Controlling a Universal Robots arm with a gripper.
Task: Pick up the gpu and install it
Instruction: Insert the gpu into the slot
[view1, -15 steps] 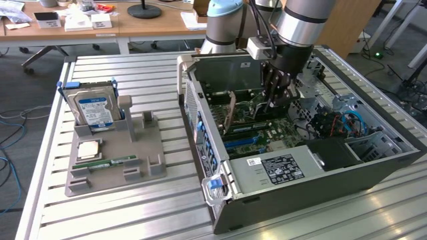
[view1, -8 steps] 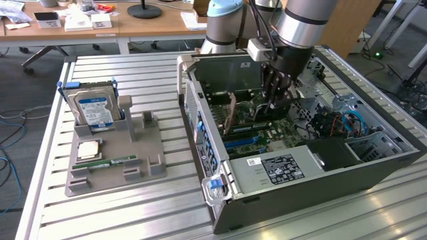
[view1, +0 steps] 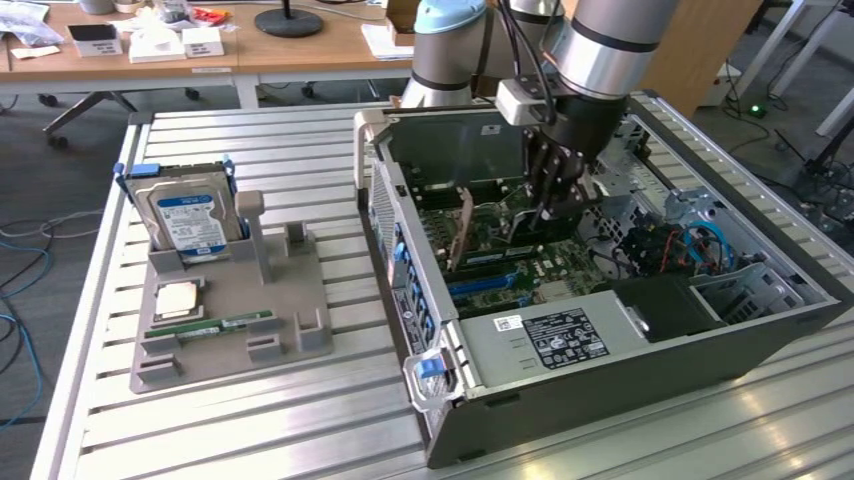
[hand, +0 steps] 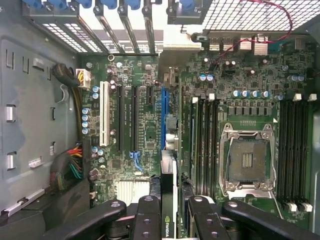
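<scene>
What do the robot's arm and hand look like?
The arm is fat silver-grey tubes with a black band and a light blue cap. Black cables run down to a small pale box. The hand is black, and its fingers are jointed bars with round shiny pins.

The arm (view1: 603, 40) comes down steeply from above, its silver forearm tilted and its dark wrist (view1: 583, 115) turning the end effector (view1: 551, 205) to point almost straight down. Seen from the wrist view, the black linked fingers (hand: 148, 212) stand only narrowly apart, one on each side, clamped against the thin gpu (hand: 168, 185) between them.
</scene>
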